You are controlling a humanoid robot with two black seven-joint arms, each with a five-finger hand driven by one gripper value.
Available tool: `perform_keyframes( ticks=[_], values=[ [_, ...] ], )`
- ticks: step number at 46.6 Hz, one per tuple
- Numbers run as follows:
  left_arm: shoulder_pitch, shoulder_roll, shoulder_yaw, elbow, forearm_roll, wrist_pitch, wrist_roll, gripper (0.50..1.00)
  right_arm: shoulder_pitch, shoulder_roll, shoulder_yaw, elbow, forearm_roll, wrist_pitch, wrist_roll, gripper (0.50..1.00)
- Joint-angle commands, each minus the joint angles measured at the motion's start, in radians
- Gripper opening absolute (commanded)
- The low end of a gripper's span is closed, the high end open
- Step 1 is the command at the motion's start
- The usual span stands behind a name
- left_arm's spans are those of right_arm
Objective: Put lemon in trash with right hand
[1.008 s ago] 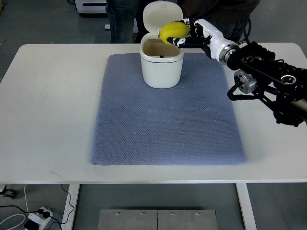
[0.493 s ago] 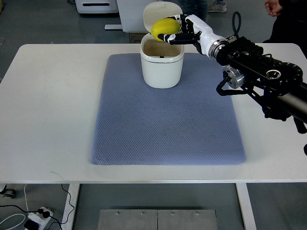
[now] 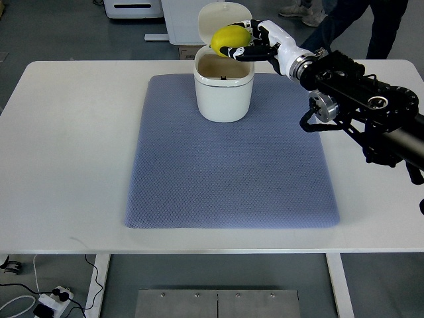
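A yellow lemon point(image 3: 227, 38) is held in my right hand point(image 3: 246, 41), whose fingers are curled around it. The hand hovers just above the open mouth of the white trash bin point(image 3: 223, 93), in front of its raised lid point(image 3: 213, 18). The bin stands at the far middle of the blue-grey mat point(image 3: 232, 156). My right arm point(image 3: 361, 106) reaches in from the right edge. The left arm does not show.
The mat lies on a white table point(image 3: 66, 152). A person's legs point(image 3: 344, 23) stand behind the table at the far right. A white cabinet point(image 3: 129, 8) stands on the floor at the back left.
My right hand has carried the lemon slightly leftward above the bin's opening. Over the last half second it has barely moved. The person behind has shifted.
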Motion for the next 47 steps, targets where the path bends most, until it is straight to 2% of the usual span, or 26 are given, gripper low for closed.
perform_keyframes(
  ticks=[1, 16, 21, 25, 37, 47],
  values=[
    [0.000, 0.000, 0.000, 0.000, 0.000, 0.000, 0.000, 1.000, 0.000, 0.000, 0.002, 0.000, 0.000, 0.000, 0.000, 0.805],
    [0.000, 0.000, 0.000, 0.000, 0.000, 0.000, 0.000, 1.000, 0.000, 0.000, 0.002, 0.000, 0.003, 0.000, 0.002, 0.903],
    [0.000, 0.000, 0.000, 0.000, 0.000, 0.000, 0.000, 1.000, 0.000, 0.000, 0.002, 0.000, 0.011, 0.000, 0.002, 0.964],
    [0.000, 0.000, 0.000, 0.000, 0.000, 0.000, 0.000, 1.000, 0.000, -0.002, 0.002, 0.000, 0.017, 0.001, 0.002, 0.981],
    [0.000, 0.000, 0.000, 0.000, 0.000, 0.000, 0.000, 1.000, 0.003, -0.023, 0.005, 0.013, 0.017, 0.018, 0.002, 0.993],
    [0.000, 0.000, 0.000, 0.000, 0.000, 0.000, 0.000, 1.000, -0.006, -0.124, 0.009, 0.088, 0.040, 0.043, 0.000, 0.995]
  ],
)
